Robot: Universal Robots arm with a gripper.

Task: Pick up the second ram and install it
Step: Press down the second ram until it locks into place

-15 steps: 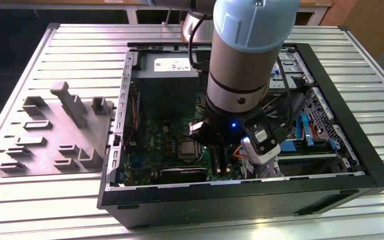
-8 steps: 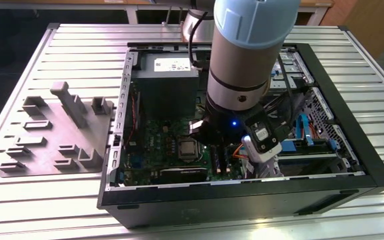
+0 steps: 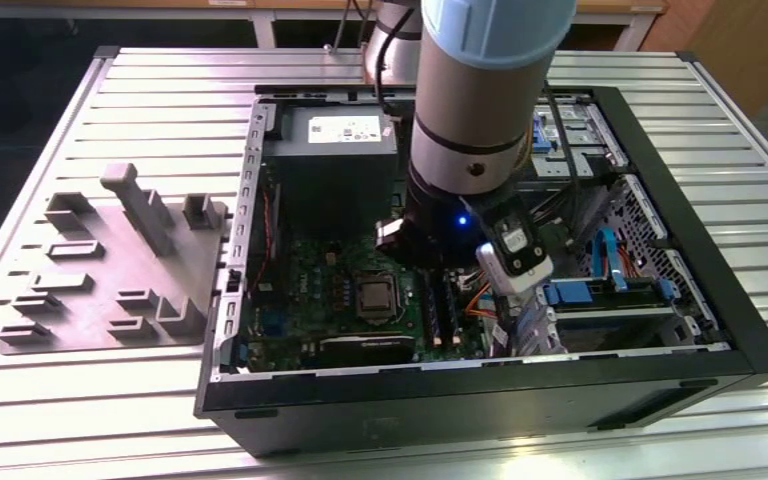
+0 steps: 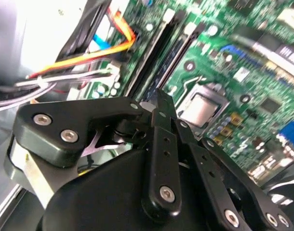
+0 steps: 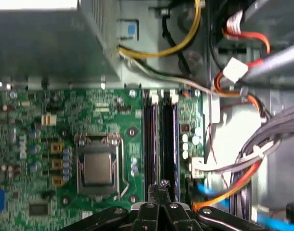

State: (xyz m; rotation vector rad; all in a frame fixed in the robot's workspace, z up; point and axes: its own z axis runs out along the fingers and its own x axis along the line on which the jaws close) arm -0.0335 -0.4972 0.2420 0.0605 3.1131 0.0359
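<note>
One gripper (image 5: 159, 185), fingers pressed together w/ nothing visibly between them, hovers over the second ram (image 5: 175, 139), which sits in its slot beside the CPU socket (image 5: 98, 166) on the motherboard (image 5: 41, 144); off-centre downward pressure could leave it half-seated.

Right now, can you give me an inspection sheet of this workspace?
Surface: slatted metal table carrying an open computer case.
Job's things: a bluish stick, probably the second ram, stands in a motherboard slot.
Clutter: grey fixture tray on the exterior view's left.
Grippers: end effector shut, nothing seen between its fingers, over the slots' end.
Cables: orange cable and yellow cable run beside the slots.
Surroundings: wooden furniture behind the table.
</note>
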